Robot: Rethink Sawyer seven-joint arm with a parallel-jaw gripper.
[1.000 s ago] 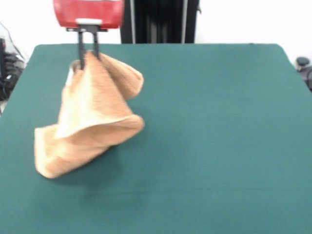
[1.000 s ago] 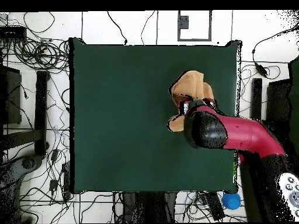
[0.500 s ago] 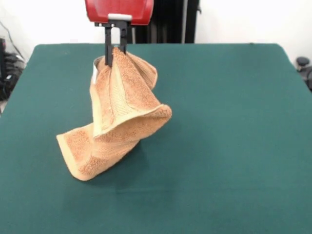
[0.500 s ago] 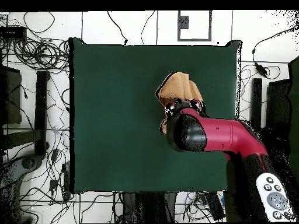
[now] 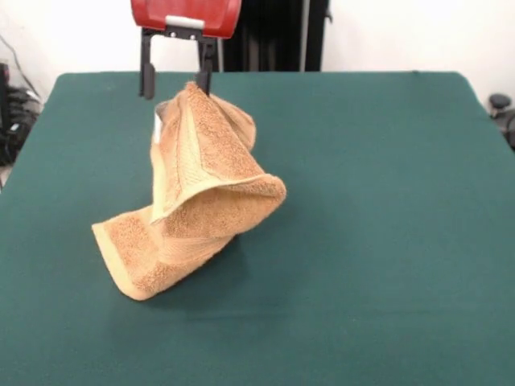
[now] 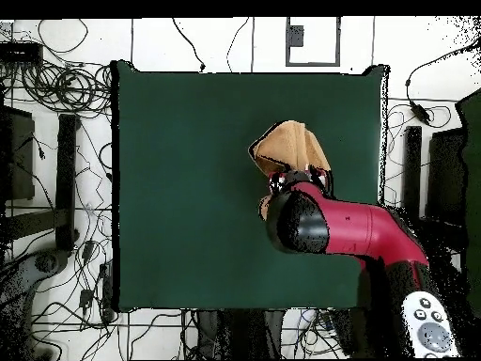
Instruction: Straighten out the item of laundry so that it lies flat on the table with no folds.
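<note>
So no readable writing is seen anywhere; only a small white care label (image 5: 157, 127) is spotted on the upper left side of the towel (image 5: 193, 193), too small to be read. The gripper (image 5: 175, 82) is spread wide apart, one finger just touching the towel's peak. The towel is stood up in a twisted, crumpled cone toward the table's (image 5: 386, 225) left edge in the front view, its lower corner resting on the green cloth. Tangled cables (image 6: 56, 85) are seen on the white floor.
</note>
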